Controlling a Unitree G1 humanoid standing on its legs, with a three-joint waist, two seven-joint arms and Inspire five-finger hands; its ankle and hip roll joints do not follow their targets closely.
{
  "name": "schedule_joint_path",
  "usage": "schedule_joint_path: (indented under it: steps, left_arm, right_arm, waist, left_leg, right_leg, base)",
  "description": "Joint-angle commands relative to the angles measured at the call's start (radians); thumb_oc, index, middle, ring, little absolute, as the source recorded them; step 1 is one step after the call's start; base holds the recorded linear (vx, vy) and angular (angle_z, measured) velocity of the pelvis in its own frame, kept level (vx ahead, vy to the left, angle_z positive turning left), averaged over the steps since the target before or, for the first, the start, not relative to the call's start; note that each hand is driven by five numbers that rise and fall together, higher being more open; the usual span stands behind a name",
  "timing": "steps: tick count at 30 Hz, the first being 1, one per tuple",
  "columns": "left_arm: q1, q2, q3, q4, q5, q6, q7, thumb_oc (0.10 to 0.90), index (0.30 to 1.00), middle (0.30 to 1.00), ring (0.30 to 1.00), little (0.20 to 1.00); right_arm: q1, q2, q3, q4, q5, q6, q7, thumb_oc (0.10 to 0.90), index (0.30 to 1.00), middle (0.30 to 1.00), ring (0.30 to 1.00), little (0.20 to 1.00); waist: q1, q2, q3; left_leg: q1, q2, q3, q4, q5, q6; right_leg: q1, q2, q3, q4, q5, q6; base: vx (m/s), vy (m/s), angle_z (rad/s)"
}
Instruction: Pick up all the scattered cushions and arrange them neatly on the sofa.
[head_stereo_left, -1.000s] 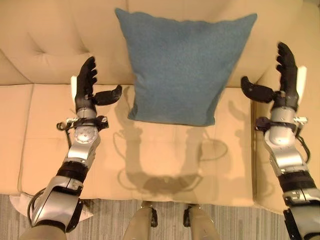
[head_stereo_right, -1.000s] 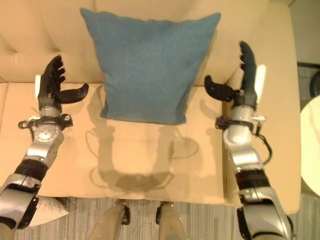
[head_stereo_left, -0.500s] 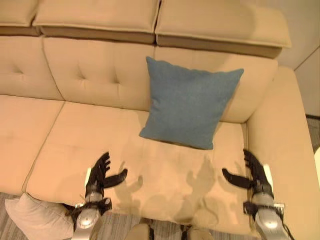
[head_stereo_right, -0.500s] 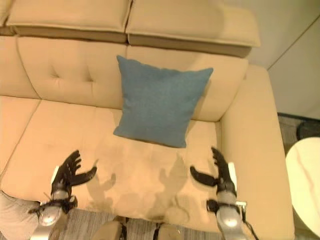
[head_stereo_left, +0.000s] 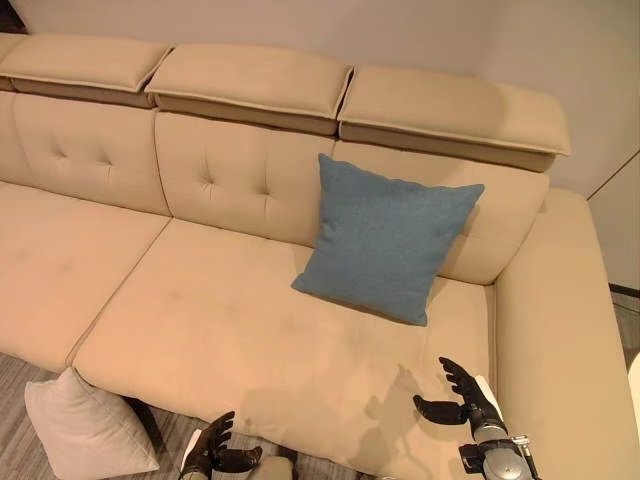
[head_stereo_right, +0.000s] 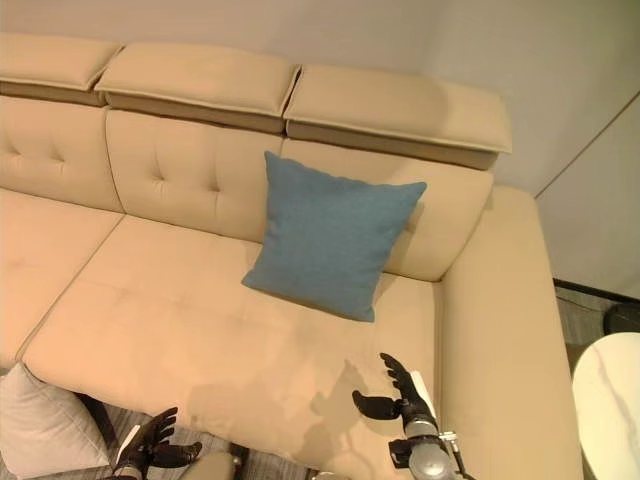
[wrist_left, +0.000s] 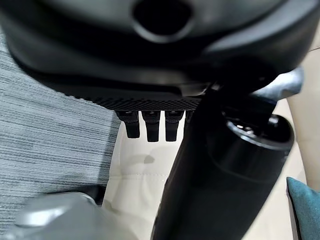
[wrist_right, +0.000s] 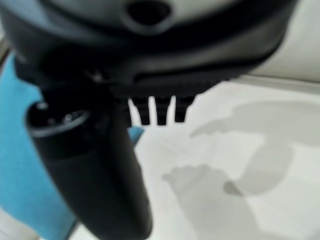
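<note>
A blue cushion (head_stereo_left: 385, 236) leans upright against the backrest of the beige sofa (head_stereo_left: 230, 330), on its right-hand seat. A pale grey cushion (head_stereo_left: 88, 425) lies on the floor in front of the sofa at the lower left. My left hand (head_stereo_left: 212, 456) hangs open and empty low by the sofa's front edge, to the right of the grey cushion. My right hand (head_stereo_left: 462, 395) is open and empty over the front of the right seat, well below the blue cushion. A strip of blue cushion (wrist_right: 20, 165) appears past my right thumb in the right wrist view.
The sofa's right armrest (head_stereo_left: 560, 330) runs beside my right hand. A white round table edge (head_stereo_right: 612, 400) stands at the far right. Grey carpet (wrist_left: 50, 120) covers the floor in front of the sofa.
The camera has pulled back and tilted up, so more of the sofa and the grey cushion show. Both hands have dropped lower and away from the blue cushion, which stays leaning on the backrest.
</note>
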Motion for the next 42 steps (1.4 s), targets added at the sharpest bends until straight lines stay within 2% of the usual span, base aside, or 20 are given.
schedule_joint_path:
  steps: [1,4,8,10,11,12,15,17,18,23,25,27,28,30,31,34,37,40,41,42]
  left_arm:
    - [-0.078,0.021,0.01,-0.064,0.007,-0.045,0.043,0.8,0.9,0.9,0.9,0.9]
    - [-0.105,0.019,0.001,-0.05,0.007,-0.048,0.061,0.8,0.9,0.9,0.9,0.9]
    - [-0.108,0.029,0.007,-0.044,0.011,-0.047,0.063,0.8,0.9,0.9,0.9,0.9]
    - [-0.135,0.046,0.01,-0.013,0.021,-0.041,0.071,0.8,0.9,0.9,0.9,0.9]
    - [-0.135,0.047,0.01,-0.013,0.021,-0.041,0.071,0.8,0.9,0.9,0.9,0.9]
    - [-0.158,0.059,-0.005,-0.009,0.036,-0.038,0.081,0.8,0.9,0.9,0.9,0.9]
    - [-0.172,0.068,-0.017,0.007,0.043,-0.032,0.083,0.8,0.9,0.9,0.9,0.9]
    - [-0.18,0.07,-0.016,0.027,0.051,-0.025,0.084,0.8,0.9,0.9,0.9,0.9]
    - [-0.176,0.068,-0.008,0.036,0.043,-0.025,0.092,0.8,0.9,0.9,0.9,0.9]
    - [-0.172,0.054,0.006,0.066,0.027,-0.026,0.106,0.8,0.9,0.9,0.9,0.9]
    - [-0.176,0.039,0.006,0.079,0.011,-0.026,0.112,0.8,0.9,0.9,0.9,0.9]
    - [-0.172,0.026,0.004,0.083,0.015,-0.024,0.117,0.8,0.9,0.9,0.9,0.9]
    - [-0.172,0.026,0.004,0.083,0.016,-0.024,0.117,0.8,0.9,0.9,0.9,0.9]
    - [-0.16,0.02,0.009,0.089,0.025,-0.019,0.119,0.8,0.9,0.9,0.9,0.9]
    - [-0.148,0.014,0.014,0.1,0.037,-0.016,0.122,0.8,0.9,0.9,0.9,0.9]
    - [-0.149,0.01,0.012,0.117,0.046,-0.01,0.123,0.8,0.9,0.9,0.9,0.9]
    - [-0.152,0.007,0.014,0.133,0.056,-0.004,0.122,0.8,0.9,0.9,0.9,0.9]
    - [-0.152,0.007,0.014,0.133,0.056,-0.004,0.122,0.8,0.9,0.9,0.9,0.9]
    - [-0.151,0.008,0.009,0.124,0.067,-0.007,0.106,0.8,0.9,0.9,0.9,0.9]
    - [-0.147,0.01,0.009,0.126,0.068,-0.006,0.108,0.8,0.9,0.9,0.9,0.9]
  right_arm:
    - [-0.045,0.01,-0.037,0.038,0.074,-0.033,-0.007,0.8,0.9,0.9,0.9,0.9]
    - [-0.08,0.035,-0.035,0.115,0.106,-0.019,-0.016,0.8,0.9,0.9,0.9,0.9]
    - [-0.096,0.041,-0.015,0.147,0.089,-0.011,-0.015,0.8,0.9,0.9,0.9,0.9]
    - [-0.121,0.046,0.003,0.176,0.07,0.003,-0.016,0.8,0.9,0.9,0.9,0.9]
    - [-0.121,0.046,0.003,0.176,0.07,0.003,-0.016,0.8,0.9,0.9,0.9,0.9]
    - [-0.134,0.047,0.01,0.2,0.075,0.006,-0.021,0.8,0.9,0.9,0.9,0.9]
    - [-0.14,0.054,0.008,0.23,0.102,0.009,-0.017,0.8,0.9,0.9,0.9,0.9]
    - [-0.138,0.061,0.006,0.249,0.113,0.007,-0.014,0.8,0.9,0.9,0.9,0.9]
    - [-0.142,0.063,0.01,0.248,0.111,0.014,-0.016,0.8,0.9,0.9,0.9,0.9]
    - [-0.167,0.048,0.023,0.249,0.12,0.011,-0.02,0.8,0.9,0.9,0.9,0.9]
    - [-0.181,0.026,0.012,0.234,0.124,0.011,-0.031,0.8,0.9,0.9,0.9,0.9]
    - [-0.184,0.013,0.006,0.226,0.121,0.015,-0.042,0.8,0.9,0.9,0.9,0.9]
    - [-0.184,0.013,0.006,0.227,0.121,0.015,-0.042,0.8,0.9,0.9,0.9,0.9]
    - [-0.169,0.008,-0.002,0.209,0.113,0.015,-0.042,0.8,0.9,0.9,0.9,0.9]
    - [-0.153,0.01,-0.009,0.2,0.107,0.013,-0.044,0.8,0.9,0.9,0.9,0.9]
    - [-0.145,0.013,-0.018,0.199,0.112,0.012,-0.044,0.8,0.9,0.9,0.9,0.9]
    - [-0.132,0.017,-0.022,0.198,0.108,0.013,-0.041,0.8,0.9,0.9,0.9,0.9]
    - [-0.132,0.017,-0.022,0.198,0.108,0.013,-0.041,0.8,0.9,0.9,0.9,0.9]
    - [-0.117,0.027,-0.015,0.205,0.087,0.019,-0.034,0.8,0.9,0.9,0.9,0.9]
    - [-0.127,0.028,-0.006,0.211,0.077,0.02,-0.036,0.8,0.9,0.9,0.9,0.9]
  waist:
    - [-0.021,0.013,-0.037]
    - [-0.016,0.005,-0.021]
    - [-0.002,0.0,-0.011]
    - [0.003,0.001,0.013]
    - [0.001,-0.001,0.011]
    - [0.002,0.0,0.013]
    - [0.008,0.007,-0.002]
    - [0.013,0.003,-0.02]
    - [0.031,-0.011,-0.029]
    - [0.049,-0.024,-0.029]
    - [0.059,-0.014,-0.005]
    - [0.059,-0.011,0.014]
    - [0.059,-0.011,0.014]
    - [0.047,-0.014,0.011]
    - [0.039,-0.017,0.01]
    - [0.026,-0.021,0.003]
    - [0.002,-0.028,-0.012]
    - [0.002,-0.028,-0.012]
    - [-0.004,-0.019,-0.038]
    - [-0.005,-0.019,-0.037]
  left_leg:
    - [0.095,-0.012,0.061,-0.175,-0.081,0.043]
    - [0.088,-0.048,0.007,-0.218,-0.069,0.058]
    - [0.088,-0.059,-0.011,-0.24,-0.056,0.072]
    - [0.071,-0.054,-0.027,-0.238,-0.036,0.088]
    - [0.067,-0.056,-0.028,-0.239,-0.033,0.089]
    - [0.044,-0.061,-0.046,-0.233,-0.013,0.1]
    - [0.012,-0.06,-0.083,-0.235,0.019,0.103]
    - [-0.011,-0.063,-0.104,-0.235,0.036,0.096]
    - [-0.029,-0.068,-0.113,-0.235,0.044,0.085]
    - [-0.071,-0.061,-0.118,-0.22,0.068,0.063]
    - [-0.131,-0.05,-0.117,-0.217,0.122,0.034]
    - [-0.175,-0.043,-0.062,-0.198,0.138,0.038]
    - [-0.176,-0.043,-0.062,-0.197,0.138,0.038]
    - [-0.157,-0.015,0.02,-0.184,0.113,0.044]
    - [-0.128,0.004,0.069,-0.16,0.087,0.044]
    - [-0.097,0.024,0.117,-0.152,0.065,0.041]
    - [-0.056,0.058,0.236,-0.145,0.041,0.037]
    - [-0.056,0.058,0.236,-0.145,0.041,0.037]
    - [0.01,0.084,0.337,-0.208,0.013,0.022]
    - [0.02,0.072,0.308,-0.23,0.018,0.022]
  right_leg:
    - [-0.073,0.025,-0.021,0.02,0.003,0.098]
    - [-0.114,0.003,-0.02,0.031,0.04,0.12]
    - [-0.132,-0.007,-0.015,0.056,0.039,0.13]
    - [-0.159,0.004,0.064,0.146,0.004,0.135]
    - [-0.162,0.002,0.064,0.146,0.006,0.135]
    - [-0.145,0.045,0.151,0.215,-0.046,0.124]
    - [-0.097,0.098,0.213,0.328,-0.129,0.1]
    - [-0.065,0.127,0.243,0.359,-0.153,0.097]
    - [-0.015,0.124,0.23,0.297,-0.179,0.082]
    - [0.015,0.138,0.23,0.191,-0.198,0.059]
    - [0.02,0.141,0.193,0.129,-0.189,0.05]
    - [0.018,0.126,0.142,0.106,-0.168,0.047]
    - [0.017,0.126,0.141,0.106,-0.168,0.047]
    - [0.015,0.107,0.089,0.101,-0.157,0.046]
    - [0.026,0.088,0.032,0.096,-0.157,0.042]
    - [0.035,0.073,-0.02,0.09,-0.155,0.042]
    - [0.046,0.049,-0.106,0.079,-0.145,0.047]
    - [0.046,0.049,-0.106,0.079,-0.145,0.047]
    - [0.064,0.035,-0.192,0.075,-0.157,0.062]
    - [0.075,0.032,-0.21,0.082,-0.159,0.068]
  base:
    - [-0.15,0.142,0.57]
    - [-0.22,0.166,0.54]
    - [-0.16,0.075,0.07]
    - [-0.21,0.026,0.0]
    - [-0.21,0.021,0.01]
    - [-0.2,0.009,0.11]
    - [-0.18,-0.03,0.43]
    - [-0.13,-0.128,0.75]
    - [-0.09,-0.144,0.84]
    - [-0.11,-0.175,0.29]
    - [-0.23,-0.19,0.43]
    - [-0.18,-0.075,1.33]
    - [-0.16,-0.041,1.23]
    - [-0.11,-0.014,0.69]
    - [-0.09,-0.005,1.07]
    - [-0.04,0.007,1.19]
    - [0.01,0.039,1.05]
    - [0.03,0.052,0.95]
    - [0.12,0.197,0.12]
    - [0.14,0.244,0.67]
